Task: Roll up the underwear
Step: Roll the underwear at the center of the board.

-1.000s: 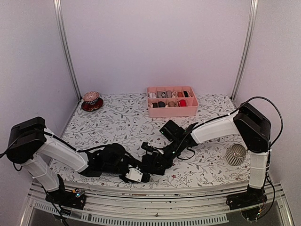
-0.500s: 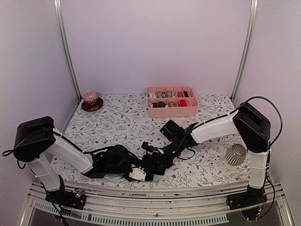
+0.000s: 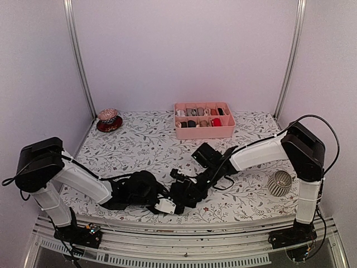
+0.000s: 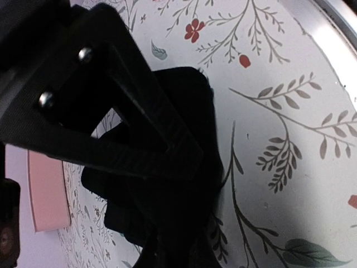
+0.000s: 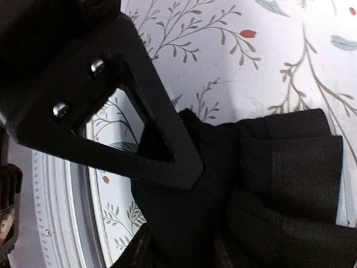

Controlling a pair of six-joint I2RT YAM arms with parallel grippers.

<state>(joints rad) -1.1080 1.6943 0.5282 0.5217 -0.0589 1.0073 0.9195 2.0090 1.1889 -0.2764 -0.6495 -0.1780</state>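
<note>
One black piece of underwear point(image 3: 188, 194) lies bunched near the table's front edge, between my two grippers. My left gripper point(image 3: 166, 205) reaches it from the left and my right gripper point(image 3: 181, 191) from the right. In the left wrist view the left gripper point(image 4: 178, 223) has black fabric point(image 4: 198, 106) gathered under its upper finger point(image 4: 139, 106), and the jaws look closed on it. In the right wrist view the right gripper point(image 5: 178, 223) is opening, with the folded fabric point(image 5: 290, 167) under its finger point(image 5: 150, 128). No waistband colour or lettering shows. The second pair is out of view.
A pink divided tray point(image 3: 204, 132) with small fabric bundles stands at the back centre. A red dish with a patterned ball point(image 3: 109, 119) is at the back left. A ribbed silver cup point(image 3: 279, 182) lies at the right. The metal front rail point(image 3: 184, 243) runs just below the grippers.
My left gripper has moved a little to the right, closer to the right gripper. The right arm has shifted slightly. The fabric stays bunched between them.
</note>
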